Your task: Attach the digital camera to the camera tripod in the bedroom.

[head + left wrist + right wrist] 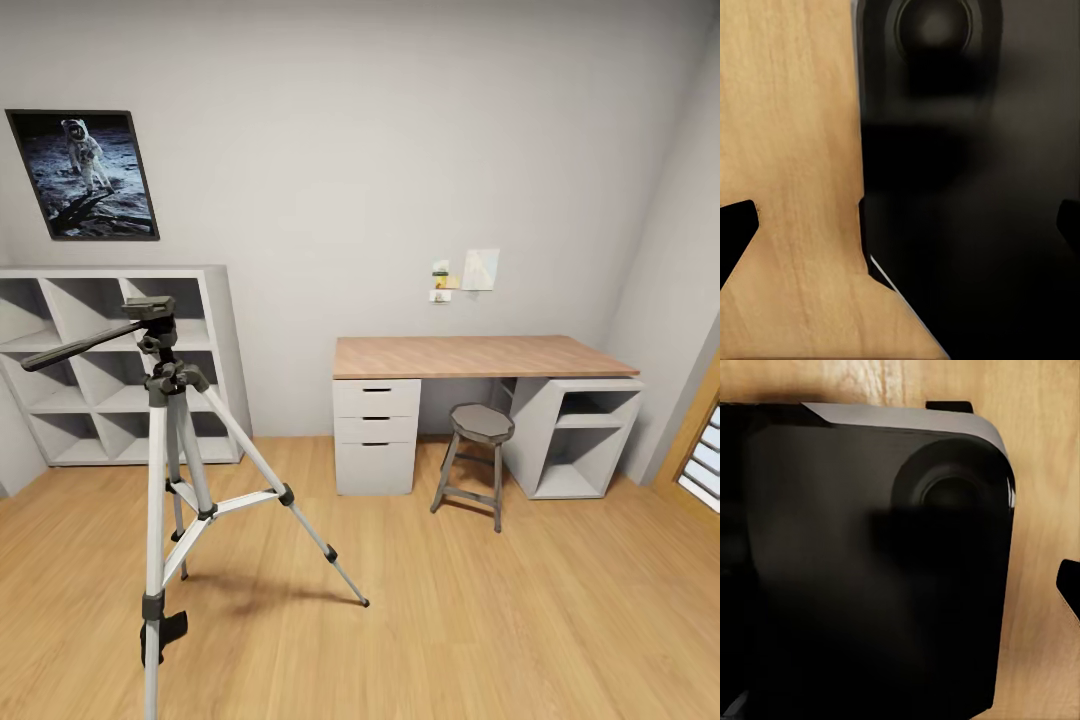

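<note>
On light wood floor, camera tripod.

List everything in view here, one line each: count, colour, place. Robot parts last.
camera tripod: one, silver-grey legs, black head and pan handle, on the wood floor at near left.
astronaut poster: one, dark frame, on the back wall above the cube shelf.
cube shelf: one, white, against the wall behind the tripod.
desk: one, wood top, white drawers and side shelf, against the back wall.
stool: one, grey, at the desk.
paper notes: several, white and yellow, on the wall above the desk.
black robot body: dark housing above the floor in both wrist views.
left gripper fingertip: black, at the frame edge.
</note>
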{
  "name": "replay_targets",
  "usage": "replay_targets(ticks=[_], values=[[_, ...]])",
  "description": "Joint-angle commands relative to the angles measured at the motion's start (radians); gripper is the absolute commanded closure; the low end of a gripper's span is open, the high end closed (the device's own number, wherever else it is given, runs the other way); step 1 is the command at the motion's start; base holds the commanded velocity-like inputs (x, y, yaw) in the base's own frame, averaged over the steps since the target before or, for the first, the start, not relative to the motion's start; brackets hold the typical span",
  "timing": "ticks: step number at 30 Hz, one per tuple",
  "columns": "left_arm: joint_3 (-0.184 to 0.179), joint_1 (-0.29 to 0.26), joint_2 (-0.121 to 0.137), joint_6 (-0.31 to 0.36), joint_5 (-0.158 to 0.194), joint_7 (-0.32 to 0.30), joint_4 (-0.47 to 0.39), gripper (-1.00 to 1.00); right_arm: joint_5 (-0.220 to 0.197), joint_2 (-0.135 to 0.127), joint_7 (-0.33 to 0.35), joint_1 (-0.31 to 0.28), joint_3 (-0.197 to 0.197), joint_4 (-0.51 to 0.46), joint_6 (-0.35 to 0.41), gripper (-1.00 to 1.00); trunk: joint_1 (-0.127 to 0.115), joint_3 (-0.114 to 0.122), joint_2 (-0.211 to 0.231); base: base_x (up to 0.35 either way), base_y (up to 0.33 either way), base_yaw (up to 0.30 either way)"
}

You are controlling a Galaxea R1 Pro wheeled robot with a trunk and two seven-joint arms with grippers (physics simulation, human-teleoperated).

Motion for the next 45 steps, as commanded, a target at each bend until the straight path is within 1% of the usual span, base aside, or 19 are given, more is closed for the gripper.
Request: replay_targets(ticks=[1, 3, 4, 12, 18, 22, 25, 30, 37, 42, 45], values=[[0.000, 0.001, 0.002, 0.000, -0.001, 0.000, 0.000, -1.00, 0.000, 0.001, 0.000, -0.003, 0.000, -0.002, 0.000, -1.00, 0.000, -0.001, 0.000, 0.000, 0.000, 0.000], [-0.001, 0.001, 0.004, 0.000, -0.001, 0.000, 0.000, -1.00, 0.000, 0.002, 0.000, -0.005, 0.000, -0.003, 0.000, -1.00, 0.000, -0.001, 0.000, 0.000, 0.000, 0.000], [-0.001, 0.005, 0.009, -0.001, -0.002, 0.000, 0.000, -1.00, 0.000, 0.005, 0.000, -0.011, 0.000, -0.008, -0.001, -1.00, 0.000, -0.001, 0.000, 0.000, 0.000, 0.000], [0.000, 0.004, 0.011, -0.003, -0.003, 0.001, -0.001, -1.00, -0.001, 0.006, 0.000, -0.015, -0.001, -0.009, -0.001, -1.00, 0.000, -0.001, 0.000, 0.000, 0.055, 0.000], [0.003, -0.001, 0.016, -0.006, 0.005, 0.001, -0.002, -1.00, -0.001, 0.006, 0.000, -0.017, -0.002, -0.009, -0.003, -1.00, 0.000, -0.001, 0.000, 0.000, 0.257, 0.000], [0.003, -0.005, 0.022, -0.011, 0.008, -0.004, -0.006, -1.00, 0.000, -0.001, 0.000, -0.019, -0.002, -0.016, -0.015, -1.00, 0.000, -0.001, 0.000, 0.000, 0.295, 0.000], [0.009, -0.011, 0.035, -0.022, 0.013, -0.011, -0.031, -1.00, 0.000, -0.012, 0.005, -0.022, -0.003, -0.040, -0.038, -1.00, 0.000, -0.001, 0.000, 0.000, 0.309, 0.000], [0.030, -0.017, 0.041, -0.023, 0.035, -0.017, -0.093, -1.00, -0.001, -0.018, 0.004, -0.023, -0.003, -0.077, -0.048, -1.00, 0.000, -0.001, 0.000, 0.000, 0.318, 0.000], [0.042, -0.020, 0.038, -0.019, 0.056, -0.019, -0.156, -1.00, -0.003, -0.021, 0.003, -0.023, -0.003, -0.107, -0.051, -1.00, 0.000, -0.001, 0.000, 0.000, 0.322, -0.008], [0.045, -0.023, 0.033, -0.021, 0.061, -0.020, -0.175, -1.00, -0.004, -0.023, 0.007, -0.023, -0.003, -0.117, -0.055, -1.00, 0.000, -0.001, 0.000, 0.000, 0.324, -0.131], [0.047, -0.024, 0.031, -0.027, 0.064, -0.020, -0.181, -1.00, -0.005, -0.029, 0.009, -0.023, -0.003, -0.129, -0.056, -1.00, 0.000, -0.001, 0.000, 0.000, 0.325, -0.227]])
